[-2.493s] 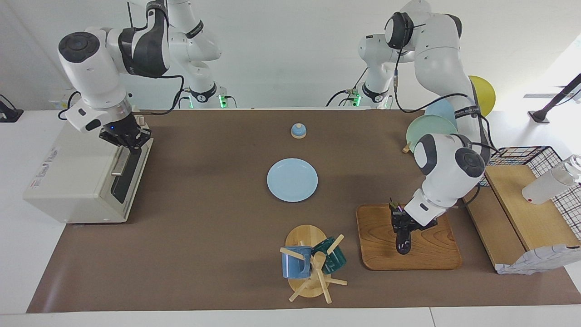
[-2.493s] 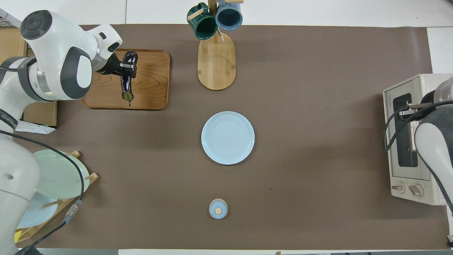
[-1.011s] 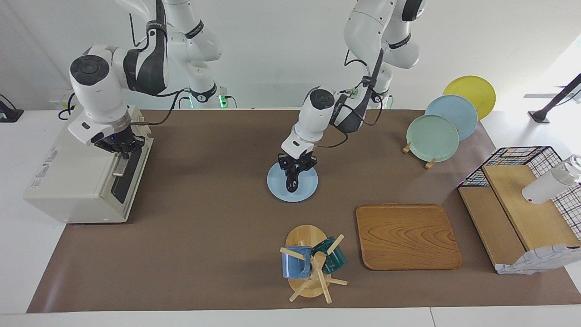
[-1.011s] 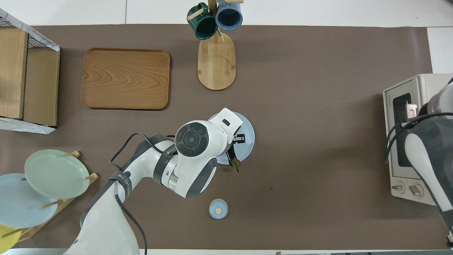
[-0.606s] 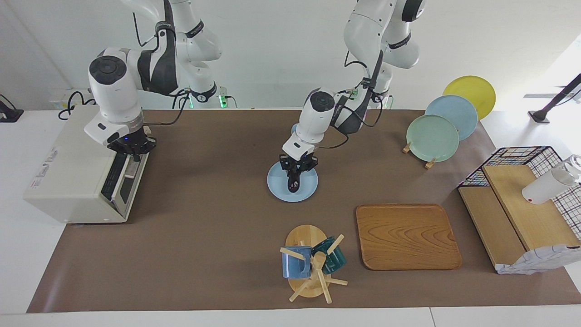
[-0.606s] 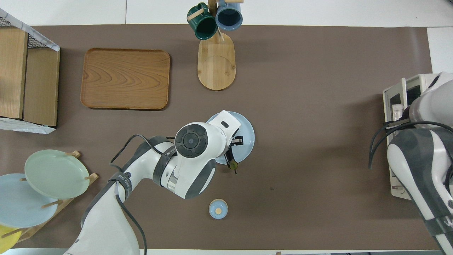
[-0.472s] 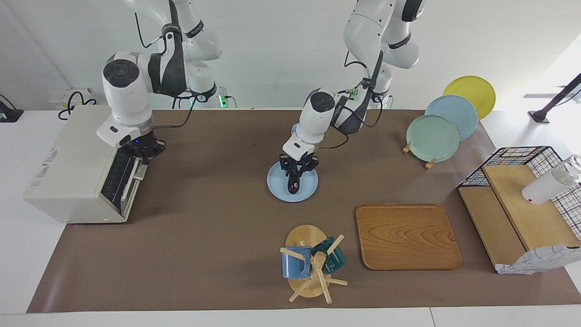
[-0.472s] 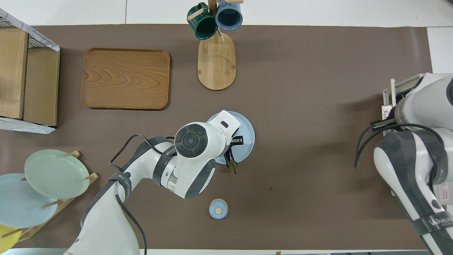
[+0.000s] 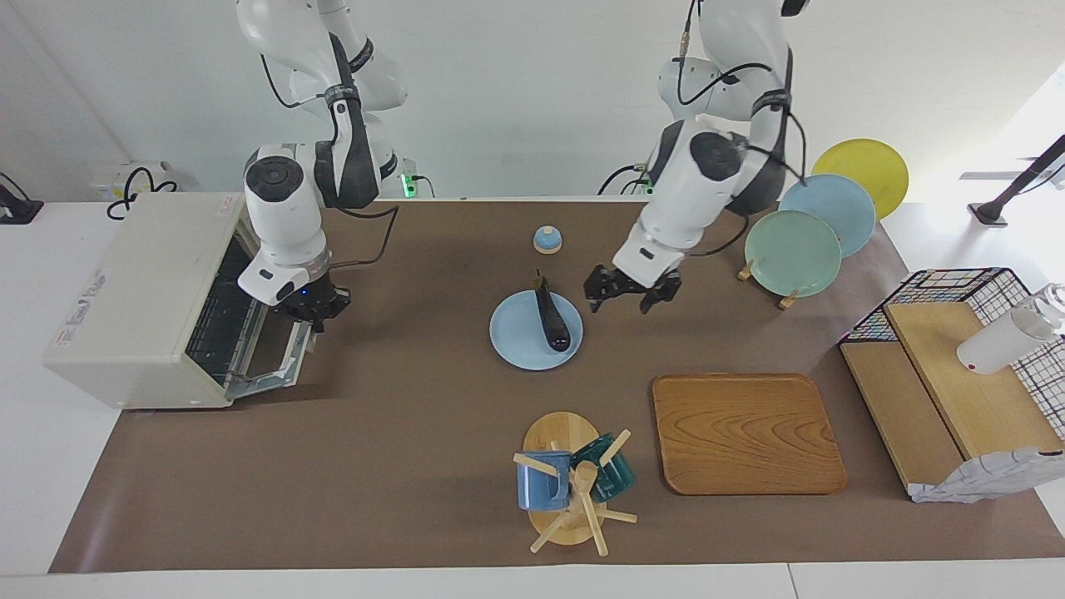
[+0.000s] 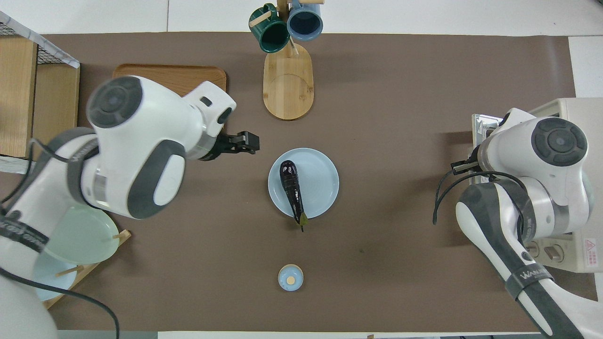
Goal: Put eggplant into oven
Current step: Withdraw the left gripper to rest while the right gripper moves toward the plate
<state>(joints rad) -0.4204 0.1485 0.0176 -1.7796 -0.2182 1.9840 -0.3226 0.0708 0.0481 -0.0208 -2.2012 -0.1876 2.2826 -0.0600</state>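
The dark purple eggplant lies on the light blue plate at mid-table, stem end toward the robots; it also shows in the overhead view on the plate. My left gripper is open and empty, raised over the mat beside the plate toward the left arm's end; it also shows in the overhead view. The cream oven stands at the right arm's end with its door swung down and the wire rack showing. My right gripper is shut on the door's handle.
A small blue bell sits nearer to the robots than the plate. A mug tree and a wooden tray lie farther out. A plate rack and a wire basket with wooden shelf stand at the left arm's end.
My left gripper let go of the eggplant on the plate, opened and drew up and away toward its own end. My right gripper pulled the oven door down and open.
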